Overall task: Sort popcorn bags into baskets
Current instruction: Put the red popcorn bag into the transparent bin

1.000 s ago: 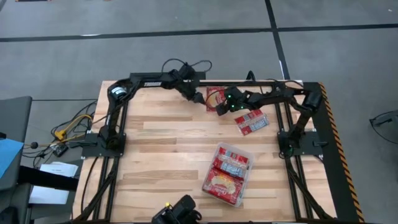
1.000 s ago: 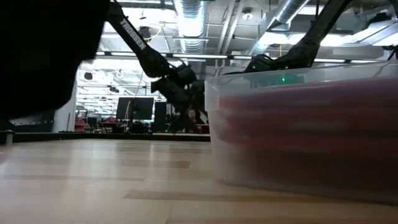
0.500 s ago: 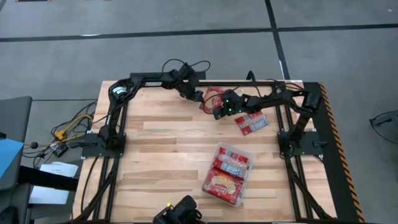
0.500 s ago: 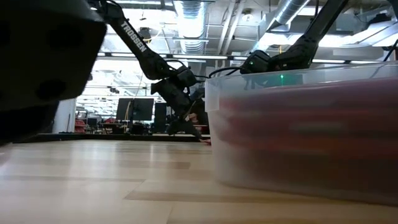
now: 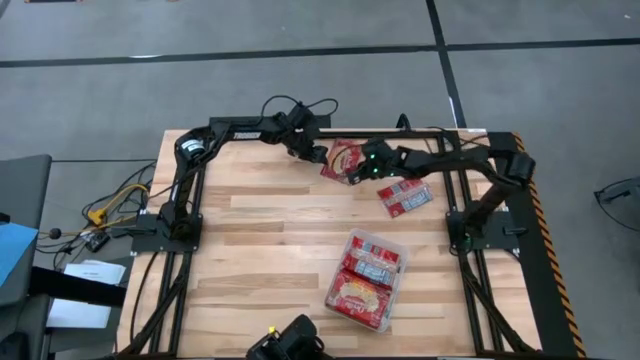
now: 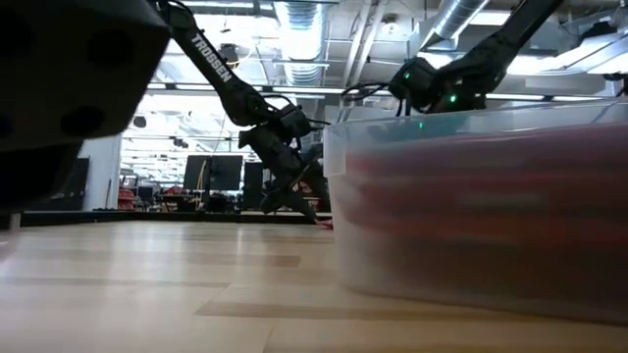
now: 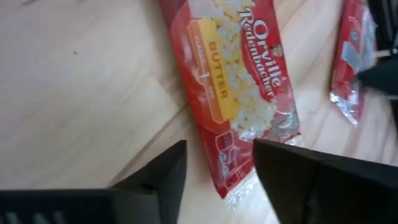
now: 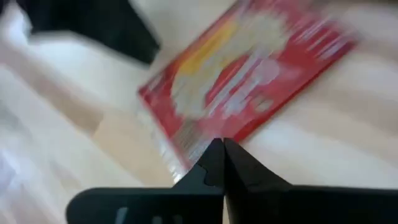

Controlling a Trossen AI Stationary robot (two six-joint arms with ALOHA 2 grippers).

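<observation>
At the table's 11 o'clock, the left gripper (image 5: pixel 316 154) stood over the near end of a popcorn bag (image 5: pixel 345 160). In the left wrist view its fingers (image 7: pixel 163 177) were parted to a medium gap, straddling the packet's crimped foil end without a visible grip. The right gripper (image 5: pixel 357 172) sat at the same bag's 3 o'clock edge. In the right wrist view its fingers (image 8: pixel 217 163) were pressed together with nothing between them, and the bag lay just beyond the tips. A second bag (image 5: pixel 404 196) lay flat on the table (image 5: pixel 260 250) at 1 o'clock. The clear basket (image 5: pixel 367 279) at 5 o'clock already held several packets.

Handling judgement: the packet appeared light, flat, pliable, and slick in its film wrap. The crimped end seam offered the firmest pinch point; a mid-panel pinch would likely slide.
</observation>
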